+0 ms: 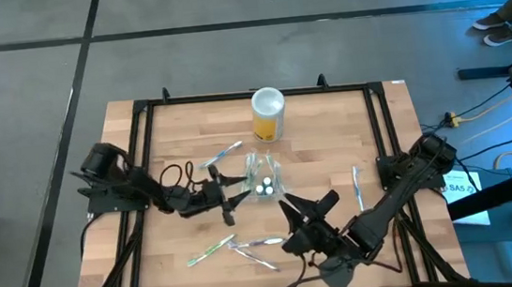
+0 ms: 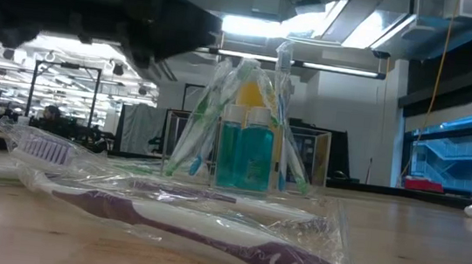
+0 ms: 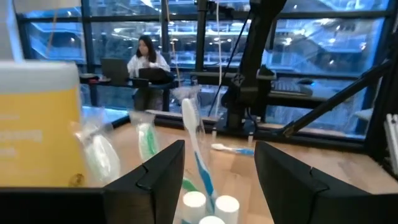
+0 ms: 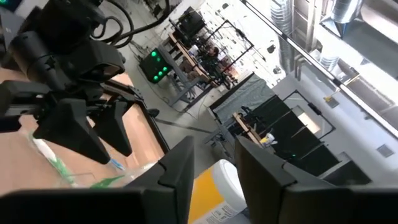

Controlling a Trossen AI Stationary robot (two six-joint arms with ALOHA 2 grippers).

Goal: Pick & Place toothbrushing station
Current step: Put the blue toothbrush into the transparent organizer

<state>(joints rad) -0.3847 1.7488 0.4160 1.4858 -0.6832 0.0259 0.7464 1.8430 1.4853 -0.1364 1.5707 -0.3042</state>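
Your left claw (image 1: 238, 190) is open beside the toothbrushing station (image 1: 264, 175) at tabletop centre, not gripping yet; right claw (image 1: 311, 206) part-open, empty. Pick & place both remain.

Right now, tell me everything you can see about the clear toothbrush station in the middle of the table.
The toothbrushing station is a small, clear, see-through plastic container standing upright mid-table, in front of the yellow canister. Inside are small bottles of blue liquid with white caps and wrapped toothbrushes leaning inward. The left gripper, open, sits at its side; whether it touches it cannot be told.
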